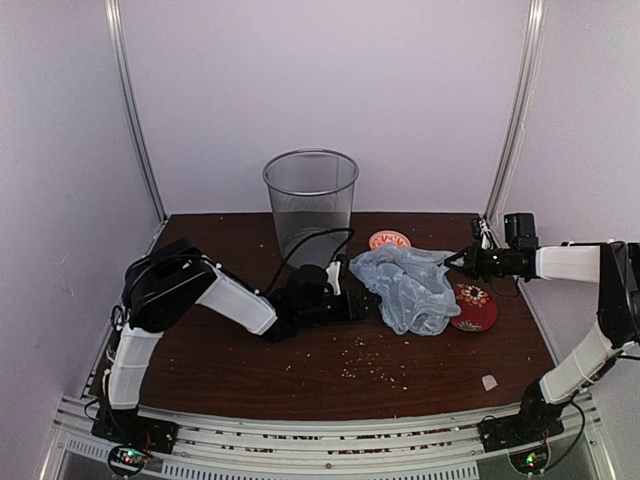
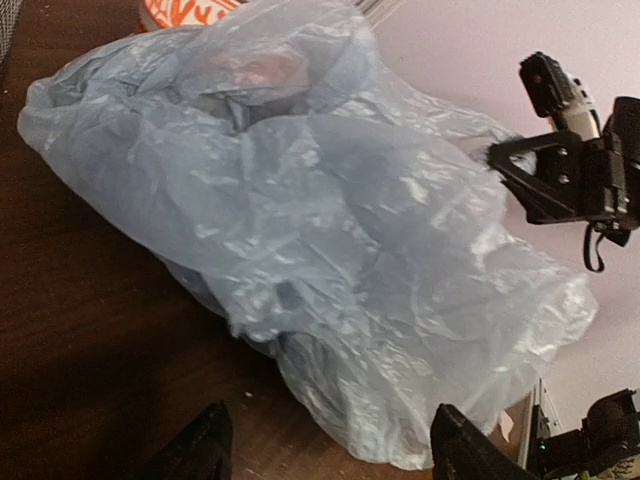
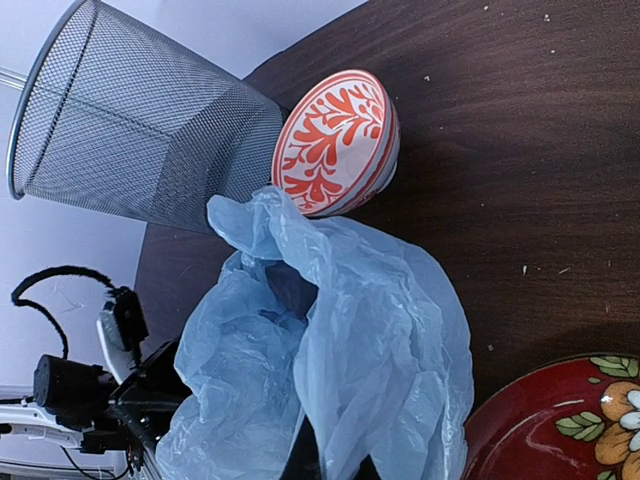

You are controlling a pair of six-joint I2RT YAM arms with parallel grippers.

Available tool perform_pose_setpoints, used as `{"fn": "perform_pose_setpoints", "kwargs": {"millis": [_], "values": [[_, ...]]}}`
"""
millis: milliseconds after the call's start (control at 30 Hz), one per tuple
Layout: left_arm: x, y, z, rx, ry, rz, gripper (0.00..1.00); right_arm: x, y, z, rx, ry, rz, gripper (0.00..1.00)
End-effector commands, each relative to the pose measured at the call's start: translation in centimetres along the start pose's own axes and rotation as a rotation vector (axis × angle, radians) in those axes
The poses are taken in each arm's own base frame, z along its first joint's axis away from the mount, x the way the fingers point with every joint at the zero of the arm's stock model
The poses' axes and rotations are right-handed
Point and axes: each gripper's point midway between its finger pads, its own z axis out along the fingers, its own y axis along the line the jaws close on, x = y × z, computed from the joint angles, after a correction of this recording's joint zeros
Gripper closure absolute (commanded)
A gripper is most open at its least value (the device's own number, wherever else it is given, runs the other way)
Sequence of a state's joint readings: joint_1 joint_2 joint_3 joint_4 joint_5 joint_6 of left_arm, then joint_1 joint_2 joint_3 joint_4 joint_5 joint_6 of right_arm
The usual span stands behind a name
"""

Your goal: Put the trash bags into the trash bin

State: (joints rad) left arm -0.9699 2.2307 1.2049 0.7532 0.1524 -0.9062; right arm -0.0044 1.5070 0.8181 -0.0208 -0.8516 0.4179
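The trash bag (image 1: pixel 408 287) is a crumpled pale blue plastic bag lying on the dark table, right of centre. It fills the left wrist view (image 2: pixel 320 220) and the lower middle of the right wrist view (image 3: pixel 340 360). My left gripper (image 1: pixel 357 300) sits low at the bag's left side, jaws open, and the bag's near edge lies between its fingertips (image 2: pixel 205 450) without being pinched. My right gripper (image 1: pixel 458 260) is shut on the bag's upper right edge; in its own view the plastic hides its fingers. The grey wire-mesh trash bin (image 1: pixel 310 192) stands upright behind, apart from the bag (image 3: pixel 130 130).
A small red-patterned bowl (image 1: pixel 389 240) lies beside the bin, just behind the bag (image 3: pixel 335 140). A flat red flowered dish (image 1: pixel 474 307) lies under the bag's right side (image 3: pixel 570 420). Crumbs (image 1: pixel 365 360) and a small pale scrap (image 1: pixel 489 382) lie on the near table.
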Motion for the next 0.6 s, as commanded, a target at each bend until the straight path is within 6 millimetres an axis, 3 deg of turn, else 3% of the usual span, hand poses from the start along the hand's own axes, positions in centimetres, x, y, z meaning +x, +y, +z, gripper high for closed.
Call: {"fn": "perform_pose_setpoints", "kwargs": {"millis": [0,167,333,467,567], "values": [[-2.2,0.2,1.9,0.029,-0.057,-0.048,0.31,-0.6,1.3,-0.4,-0.045,-0.029,-0.035,1.00],[-3.2,0.4,2.5,0.054,-0.110,-0.074,0.40,-0.5,1.3,-0.4,-0.058,-0.025,-0.026,1.00],[-4.1,0.8,3.8,0.064,-0.138,-0.071,0.62,-0.6,1.6,-0.4,-0.068,-0.027,-0.029,1.00],[-4.9,1.0,4.8,0.085,-0.158,-0.067,0.67,-0.6,1.6,-0.3,-0.069,-0.024,-0.026,1.00],[-5.5,1.2,5.6,0.076,-0.156,-0.064,0.61,-0.6,1.4,-0.3,-0.059,-0.023,-0.027,1.00]]}}
